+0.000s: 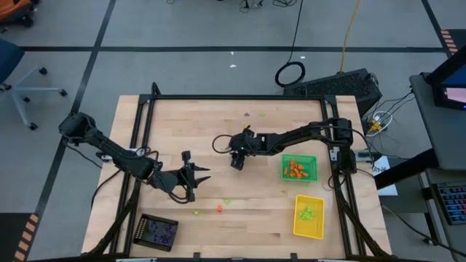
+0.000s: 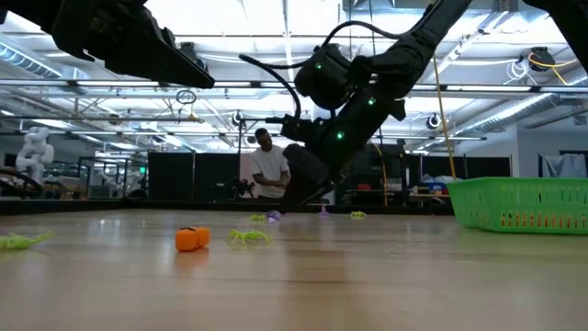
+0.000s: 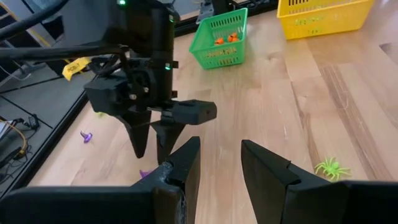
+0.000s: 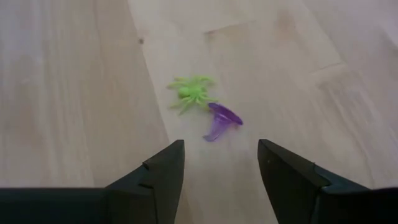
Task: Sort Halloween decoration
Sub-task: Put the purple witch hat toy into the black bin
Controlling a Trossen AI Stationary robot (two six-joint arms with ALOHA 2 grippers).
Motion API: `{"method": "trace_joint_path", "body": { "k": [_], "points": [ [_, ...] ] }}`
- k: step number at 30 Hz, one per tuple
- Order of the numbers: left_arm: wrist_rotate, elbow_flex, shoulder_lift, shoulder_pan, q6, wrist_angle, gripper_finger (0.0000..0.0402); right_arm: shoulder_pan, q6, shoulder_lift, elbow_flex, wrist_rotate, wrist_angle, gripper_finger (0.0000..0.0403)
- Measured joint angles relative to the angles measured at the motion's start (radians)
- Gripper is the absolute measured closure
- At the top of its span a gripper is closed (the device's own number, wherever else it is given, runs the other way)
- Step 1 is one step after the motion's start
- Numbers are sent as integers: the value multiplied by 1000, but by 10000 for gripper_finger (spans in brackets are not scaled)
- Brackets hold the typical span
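Observation:
The Halloween decoration lies scattered on the wooden table. In the right wrist view a lime green spider and a purple witch hat lie side by side on the wood. My right gripper hovers open just short of them, near the table's middle. An orange pumpkin and another green spider lie nearer the front. My left gripper stands open above the table left of centre, with nothing between its fingers.
A green tray with orange pieces and a yellow tray with green pieces stand at the right. A black tray with purple pieces sits front left. Loose pieces lie near the far edge. A person stands in the room behind.

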Motion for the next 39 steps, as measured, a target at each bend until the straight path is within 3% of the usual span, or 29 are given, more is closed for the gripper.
{"method": "trace_joint_path", "body": {
  "k": [6, 14, 28, 39],
  "points": [
    [0, 0, 0, 0, 0, 0, 283, 16, 31, -1, -37, 19, 126, 213],
    [0, 0, 0, 0, 0, 4, 283, 16, 44, 2, -45, 76, 159, 213],
    [0, 0, 0, 0, 0, 7, 283, 18, 44, 112, -44, 120, 286, 214],
    [6, 0, 0, 0, 0, 4, 283, 16, 6, 117, -43, 119, 280, 281]
  ]
}}
